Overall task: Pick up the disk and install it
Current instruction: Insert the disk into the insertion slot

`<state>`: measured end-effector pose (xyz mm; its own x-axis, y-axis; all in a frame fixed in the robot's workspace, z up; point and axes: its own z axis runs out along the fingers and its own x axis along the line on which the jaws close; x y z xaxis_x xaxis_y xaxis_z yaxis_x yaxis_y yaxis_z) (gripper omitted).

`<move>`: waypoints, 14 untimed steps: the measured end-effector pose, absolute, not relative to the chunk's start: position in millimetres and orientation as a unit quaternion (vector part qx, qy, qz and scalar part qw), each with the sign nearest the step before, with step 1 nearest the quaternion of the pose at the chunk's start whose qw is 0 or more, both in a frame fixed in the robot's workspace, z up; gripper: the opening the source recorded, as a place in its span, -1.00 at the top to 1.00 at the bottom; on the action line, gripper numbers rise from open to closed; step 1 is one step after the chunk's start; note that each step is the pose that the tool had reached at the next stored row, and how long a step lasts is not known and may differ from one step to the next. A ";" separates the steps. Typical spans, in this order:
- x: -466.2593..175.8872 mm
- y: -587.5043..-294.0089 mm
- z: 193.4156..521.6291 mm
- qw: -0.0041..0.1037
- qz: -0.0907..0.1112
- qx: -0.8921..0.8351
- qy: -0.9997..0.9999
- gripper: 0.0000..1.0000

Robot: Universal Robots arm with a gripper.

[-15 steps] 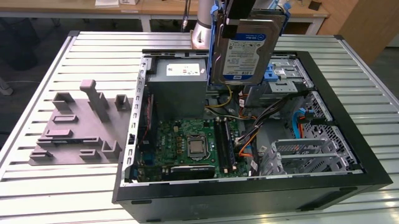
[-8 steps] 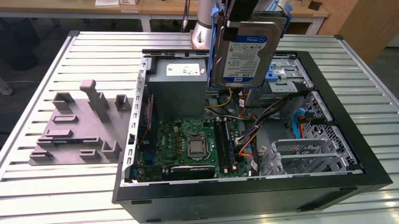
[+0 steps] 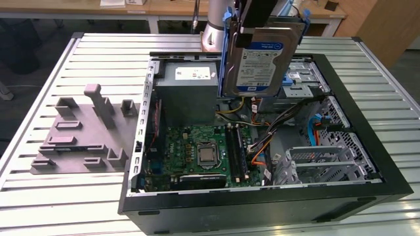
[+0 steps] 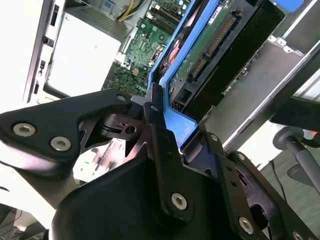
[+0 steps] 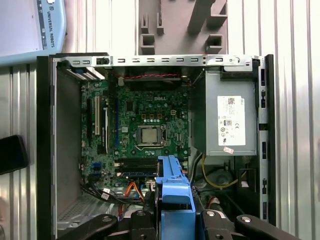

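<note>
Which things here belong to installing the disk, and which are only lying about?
Job in hand:
disk, blue-framed, held upright above the open computer case
pincer, shut on the disk

Only lying about:
grey power-supply box
motherboard
grey fixture block on the table

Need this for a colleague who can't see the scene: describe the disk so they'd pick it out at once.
Find the open black case on the slatted table. Above it, the gripper holds the disk roughly upright. It is the silver slab with a white-and-blue label in a blue frame, unlike the grey box with a white sticker inside the case.
</note>
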<state>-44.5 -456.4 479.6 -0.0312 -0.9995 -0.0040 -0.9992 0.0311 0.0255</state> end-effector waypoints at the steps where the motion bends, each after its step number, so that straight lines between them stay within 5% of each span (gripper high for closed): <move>1: -44.5 -457.9 479.6 0.007 -0.011 0.696 -0.718 0.27; 14: -44.5 -472.6 479.6 0.007 -0.011 0.696 -0.718 0.27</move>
<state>-44.5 -472.6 479.6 -0.0312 -0.9995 -0.0040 -0.9992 0.0311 0.0255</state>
